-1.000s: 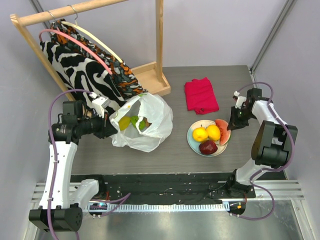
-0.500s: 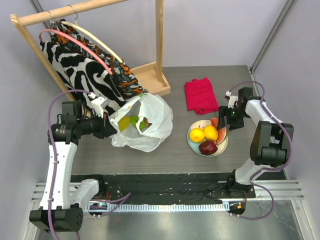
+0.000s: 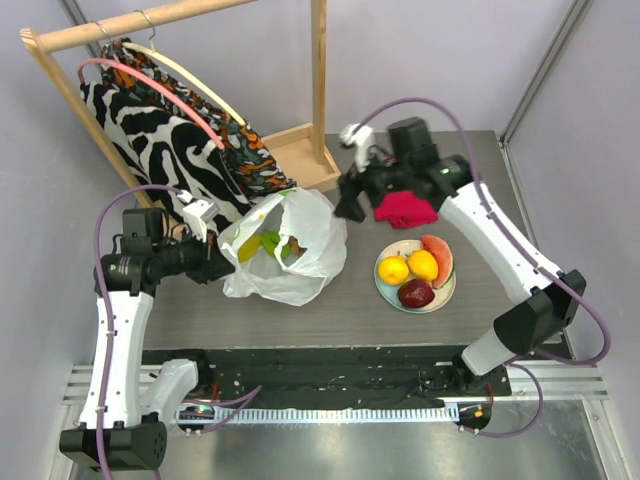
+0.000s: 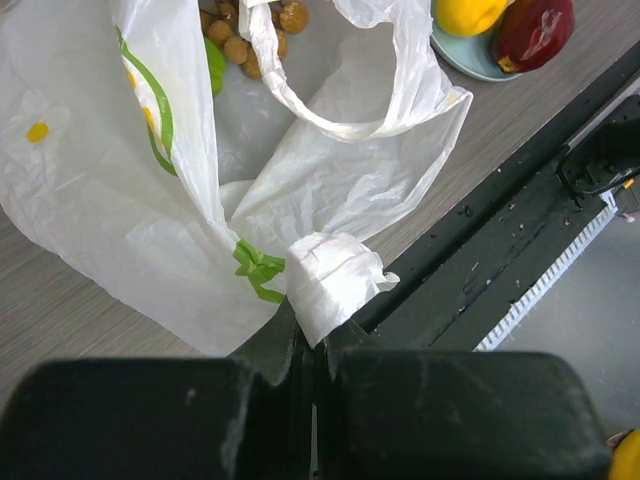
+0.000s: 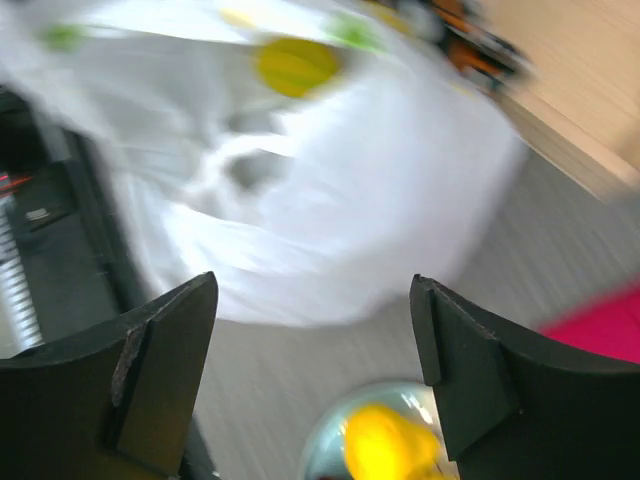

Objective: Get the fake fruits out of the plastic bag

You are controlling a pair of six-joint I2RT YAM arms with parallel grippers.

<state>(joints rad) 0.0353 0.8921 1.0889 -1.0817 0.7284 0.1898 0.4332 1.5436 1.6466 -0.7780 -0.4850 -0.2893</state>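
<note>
The white plastic bag (image 3: 300, 255) lies left of centre with its mouth open. A yellow-green fruit (image 3: 262, 243) and a green piece (image 3: 285, 250) show inside it. My left gripper (image 3: 213, 264) is shut on the bag's near-left edge; in the left wrist view the gripper (image 4: 314, 335) pinches a white fold of the bag (image 4: 330, 180), and a brown grape cluster (image 4: 245, 40) lies inside. My right gripper (image 3: 348, 203) hangs open and empty just right of the bag's top. The right wrist view is blurred, showing the gripper (image 5: 312, 300) above the bag (image 5: 330, 200).
A pale plate (image 3: 383, 283) right of the bag holds two lemons (image 3: 397, 269), a dark red apple (image 3: 416, 294) and a red slice (image 3: 442, 254). A red cloth (image 3: 408, 210) lies behind it, partly under my right arm. A wooden clothes rack (image 3: 318, 90) with a zebra garment (image 3: 165, 140) stands back left.
My right gripper has opened, left the red slice on the plate, and swung from the plate's right side up and left over the red cloth to the bag. The left gripper kept its grip.
</note>
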